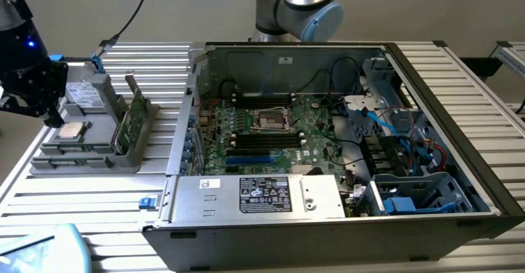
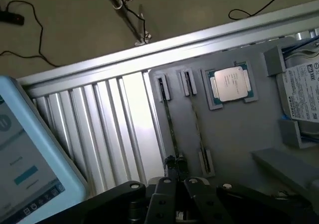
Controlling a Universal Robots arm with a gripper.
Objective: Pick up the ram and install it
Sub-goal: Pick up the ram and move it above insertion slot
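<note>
One section of the grey tray (image 1: 123,161) holds the ram (image 1: 134,122): two long, narrow green circuit boards. They stand on their long edges in two narrow slots along the tray's front in the exterior view.

The exterior view shows the gripper (image 1: 54,123) hanging above the tray's left end, near the square silver processor (image 1: 74,130). It also shows the motherboard (image 1: 271,125) inside the case.

The wrist view shows the gripper (image 2: 177,185) from behind, jaws brought fully together with nothing gripped. Past it lie two narrow slots (image 2: 169,119) in the tray, each with a ram stick seen edge-on. Beside them sit the processor (image 2: 230,83) and a labelled drive (image 2: 304,92).

Bare ribbed bench (image 2: 114,129) lies between the tray and a tablet (image 2: 25,164). Beyond the bench edge, cables lie on the floor (image 2: 60,25).
</note>
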